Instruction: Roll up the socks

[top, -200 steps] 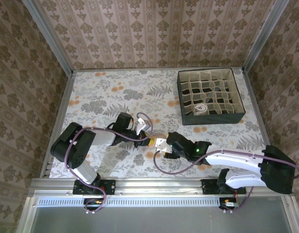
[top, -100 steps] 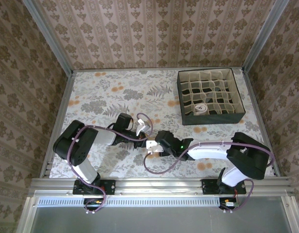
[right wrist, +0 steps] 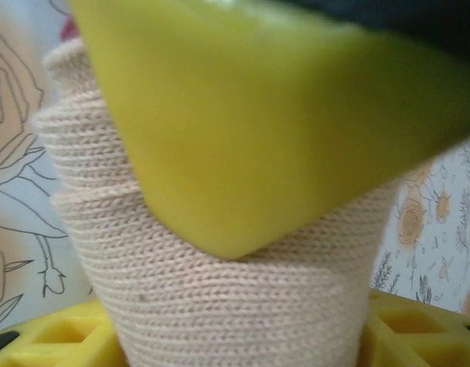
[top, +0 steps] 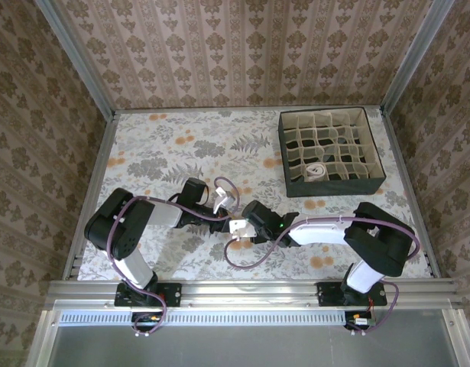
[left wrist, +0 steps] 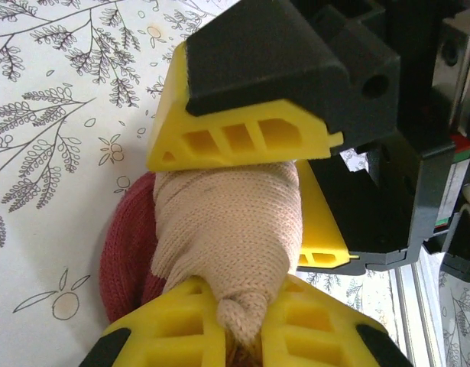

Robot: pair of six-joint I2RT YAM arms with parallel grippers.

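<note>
Between the fingertips of my left gripper sits the tapered end of the tan sock. These jaws are closed tight on the fabric, pinching it to a point so that the wound layers cannot unwind. Just ahead of that pinch, my right gripper straddles the thicker body of the same roll, with 1 yellow finger across its upper side and the other against its far side. Both fingers appear to touch the knit, but I cannot tell whether these jaws are clamped on it or merely resting against it. Below my left jaws and to their outer side, the maroon end of the sock bulges out and appears to rest on the floral table; it is not yet tucked into the bundle. I judge this to be a 2-point hold: 1 jaw set anchors the roll, and the other is placed to take it over or to fold the loose end around it. Well beyond my right jaws, a pale roll occupies 1 compartment of the divided box, apart from both grippers. Risk: if the left pinch releases before the right jaws hold firmly, the roll may spring loose.
</note>
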